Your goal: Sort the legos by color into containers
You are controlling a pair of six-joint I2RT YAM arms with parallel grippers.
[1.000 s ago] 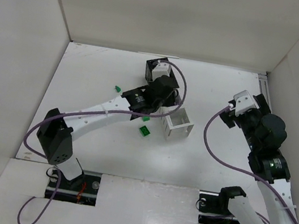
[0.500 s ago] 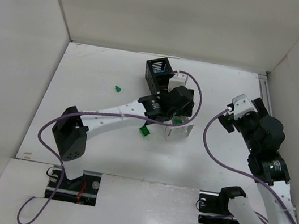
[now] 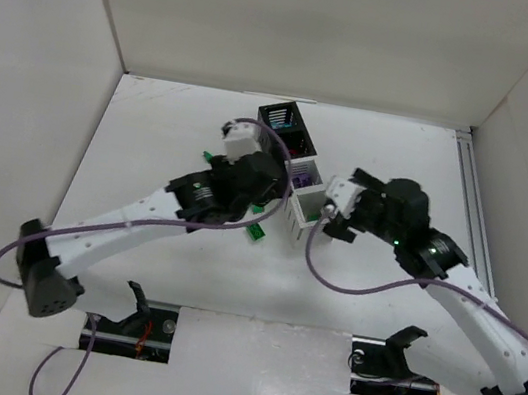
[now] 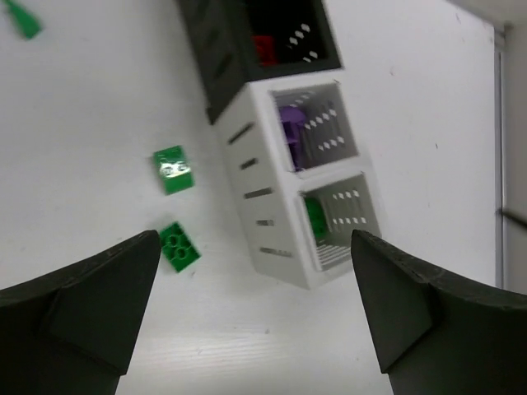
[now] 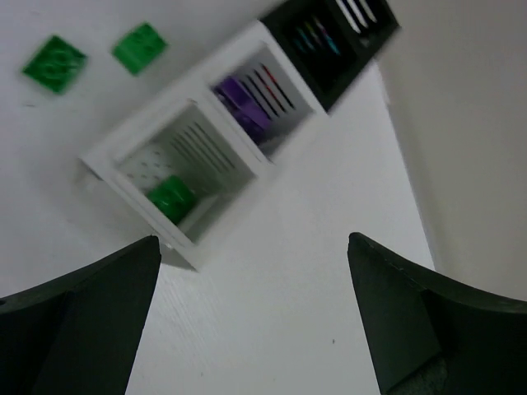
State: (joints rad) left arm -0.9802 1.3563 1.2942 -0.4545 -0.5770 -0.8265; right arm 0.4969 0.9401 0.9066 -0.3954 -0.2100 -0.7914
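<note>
Hovering over a white tabletop, two robot arms flank the containers, a joined row of four small square bins, two black at the far end and two white nearer the arms. The left gripper hangs above the row's left side, jaws spread wide with nothing between them. The right gripper hangs over the row's near end, likewise wide open and empty. Sorting looks well along but unfinished. The left wrist view shows a red lego in a black bin, a purple lego in the neighbouring white bin, and a sorted green lego in the end white bin. On the tabletop left of the row lie a loose green lego, a second green lego just beside it, and a far green lego well apart; these probably belong in the end white bin. The right wrist view, somewhat blurred, looks into the white bins from the opposite side and shows only two loose greens. The overhead view alone takes in both arms and the farthest black bin, possibly tinted cyan inside; its left arm partly covers the loose legos.
</note>
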